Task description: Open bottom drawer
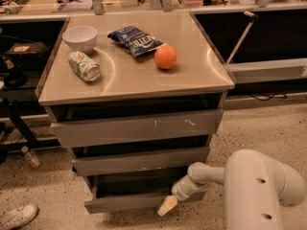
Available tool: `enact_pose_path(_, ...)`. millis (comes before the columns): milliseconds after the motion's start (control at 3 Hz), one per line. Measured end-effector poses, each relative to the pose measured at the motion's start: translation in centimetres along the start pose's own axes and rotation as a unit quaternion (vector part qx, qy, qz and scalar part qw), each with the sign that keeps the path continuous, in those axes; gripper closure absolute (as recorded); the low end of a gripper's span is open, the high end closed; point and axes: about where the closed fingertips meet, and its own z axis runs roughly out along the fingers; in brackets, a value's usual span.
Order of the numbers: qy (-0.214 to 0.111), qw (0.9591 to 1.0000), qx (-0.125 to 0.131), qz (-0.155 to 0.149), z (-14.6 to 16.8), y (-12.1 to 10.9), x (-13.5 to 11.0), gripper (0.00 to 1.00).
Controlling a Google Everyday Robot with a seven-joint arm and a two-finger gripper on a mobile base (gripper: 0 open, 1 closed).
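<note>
The bottom drawer [124, 202] is the lowest grey front of the cabinet. It stands pulled out toward me, with its dark inside [134, 185] showing above the front. My gripper [168, 206] reaches in from the lower right on a white arm [259, 186]. Its yellowish tip sits at the right part of the drawer's front edge. Above are the middle front [139, 161] and the tall top front with white scratches [139, 127].
On the cabinet top [134, 80] lie a white bowl [79, 37], a can on its side [84, 66], a blue chip bag [136, 40] and an orange [165, 57]. A shoe [17, 215] and small bottle [29, 156] lie on the floor at left. Shelving stands behind.
</note>
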Motion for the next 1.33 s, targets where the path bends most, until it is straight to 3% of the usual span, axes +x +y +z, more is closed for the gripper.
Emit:
enact_pose_path(333,0.022,0.9997,-0.012,0.003,0.6,0.5,1.5,0.00)
enact_pose_path(667,0.023,0.9997,-0.012,0.004,0.3,0.6,1.4,0.00)
enact_pose_path(1333,0.047,0.9987,-0.008,0.019,-3.2,4.3,7.1,0.00)
